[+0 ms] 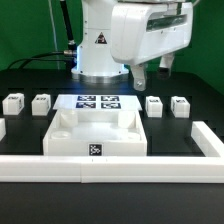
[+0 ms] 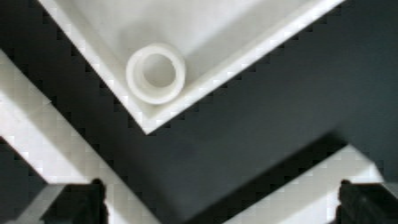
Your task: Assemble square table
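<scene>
The gripper (image 1: 152, 70) hangs above the black table (image 1: 30, 80) with its 2 fingers (image 2: 63, 205) spread wide apart and nothing between them. The wrist view shows dark table surface and parts of the white rails in the gap. The square table slab (image 1: 97, 130) lies flat, below the gripper and off toward the exterior view's left of it, with a tag on its front edge. In the wrist view, 1 corner of the slab with its round corner hole (image 2: 155, 75) sits out beyond the fingertips and clear of them. 2 legs (image 1: 155, 105) stand behind the gripper, side by side. The other 2 legs (image 1: 41, 103) stand well away from it, past the marker board (image 1: 97, 101). The long border rail (image 1: 110, 166) runs along the front side of the slab.
</scene>
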Robot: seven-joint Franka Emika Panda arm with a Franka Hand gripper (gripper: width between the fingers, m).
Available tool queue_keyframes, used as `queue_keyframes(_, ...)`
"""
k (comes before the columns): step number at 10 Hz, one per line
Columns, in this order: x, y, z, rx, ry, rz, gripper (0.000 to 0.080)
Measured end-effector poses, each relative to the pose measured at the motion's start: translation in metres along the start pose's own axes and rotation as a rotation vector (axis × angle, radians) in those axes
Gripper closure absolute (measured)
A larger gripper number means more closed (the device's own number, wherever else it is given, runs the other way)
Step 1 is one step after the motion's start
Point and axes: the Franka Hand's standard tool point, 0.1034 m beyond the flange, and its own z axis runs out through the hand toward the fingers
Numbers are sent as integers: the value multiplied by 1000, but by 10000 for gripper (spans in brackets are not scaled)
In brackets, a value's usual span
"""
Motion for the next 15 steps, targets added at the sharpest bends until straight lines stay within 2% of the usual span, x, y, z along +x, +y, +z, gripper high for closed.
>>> queue_keyframes(2, -58, -29, 18, 31, -16, -324, 150)
queue_keyframes(3, -72, -34, 26, 41, -16, -388, 150)
queue_keyframes(4, -91, -37, 39, 37, -3, -581, 150)
queue_keyframes(5, -116, -44, 62, 55, 8, -707, 150)
queue_keyframes(6, -121, -46, 74, 71, 11, -632, 150)
queue_keyframes(8, -132, -53, 98, 68, 26, -625, 150)
queue_keyframes(9, -133, -58, 105, 80, 26, -583, 150)
queue_keyframes(10, -132, -55, 104, 62, 29, -575, 150)
queue_keyframes(11, -132, -55, 105, 64, 28, -576, 172)
queue_keyframes(12, -133, -55, 105, 65, 28, -576, 357)
queue_keyframes(13, -133, -55, 105, 65, 28, -576, 357)
queue_keyframes(15, -133, -55, 105, 65, 28, -575, 712)
